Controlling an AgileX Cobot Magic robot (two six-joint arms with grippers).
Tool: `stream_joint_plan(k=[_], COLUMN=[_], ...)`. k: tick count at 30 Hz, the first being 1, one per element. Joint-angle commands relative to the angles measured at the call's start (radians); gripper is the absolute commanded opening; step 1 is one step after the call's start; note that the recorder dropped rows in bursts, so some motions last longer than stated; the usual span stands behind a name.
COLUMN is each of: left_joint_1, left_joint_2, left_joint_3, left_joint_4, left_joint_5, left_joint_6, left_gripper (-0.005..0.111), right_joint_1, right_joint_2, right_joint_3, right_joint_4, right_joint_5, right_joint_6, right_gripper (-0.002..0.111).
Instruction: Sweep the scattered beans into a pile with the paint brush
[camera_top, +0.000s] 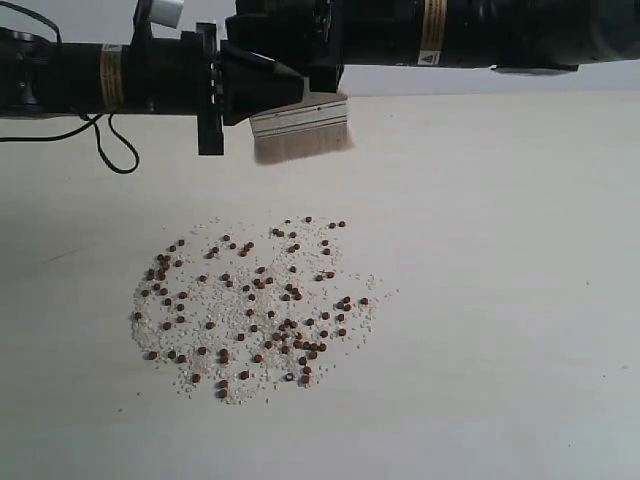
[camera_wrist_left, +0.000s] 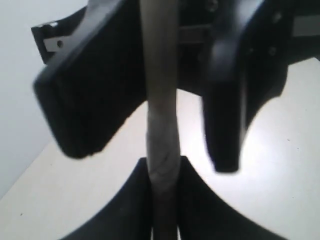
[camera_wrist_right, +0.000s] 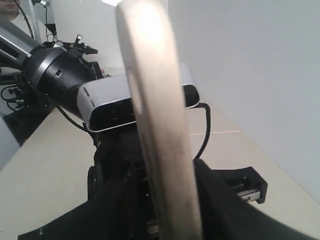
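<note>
The beans (camera_top: 290, 325) lie with whitish grains in a wide loose patch on the table, spread out rather than heaped; no pile shows. The paint brush (camera_top: 300, 130) hangs in the air beyond the patch, silver ferrule up and whitish bristles pointing down. Its pale wooden handle (camera_wrist_left: 161, 130) runs between the jaws of my left gripper (camera_wrist_left: 164, 200), which is shut on it. My right gripper (camera_wrist_right: 170, 200) is also shut on the handle (camera_wrist_right: 155, 125), with both jaws against the wood. In the exterior view the left gripper (camera_top: 262, 88) and the right gripper (camera_top: 312, 62) meet over the brush head.
The pale table (camera_top: 500, 300) stretches bare to the right of and in front of the bean patch. A black cable (camera_top: 115, 150) loops down from the left arm at the far left. A plain wall stands behind the table.
</note>
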Motion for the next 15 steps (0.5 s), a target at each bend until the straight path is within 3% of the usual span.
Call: stream_joint_plan(k=[1, 5, 15], left_joint_1=[0.032, 0.03, -0.001], left_joint_2=[-0.018, -0.018, -0.018], left_joint_3=[-0.023, -0.043, -0.043], left_joint_4=[-0.014, 0.037, 0.09], left_joint_5=[-0.009, -0.009, -0.009], left_joint_6=[-0.081, -0.139, -0.153], left_gripper=[0.0, 0.0, 0.0], right_joint_1=[-0.061, -0.098, -0.097], right_joint_2=[0.005, 0.005, 0.013], right_joint_3=[-0.056, -0.067, -0.067], right_joint_4=[-0.143, -0.175, -0.155], right_joint_5=[-0.035, -0.035, -0.035], right_joint_6=[0.137, 0.188, 0.173], right_gripper=[0.04, 0.05, 0.05])
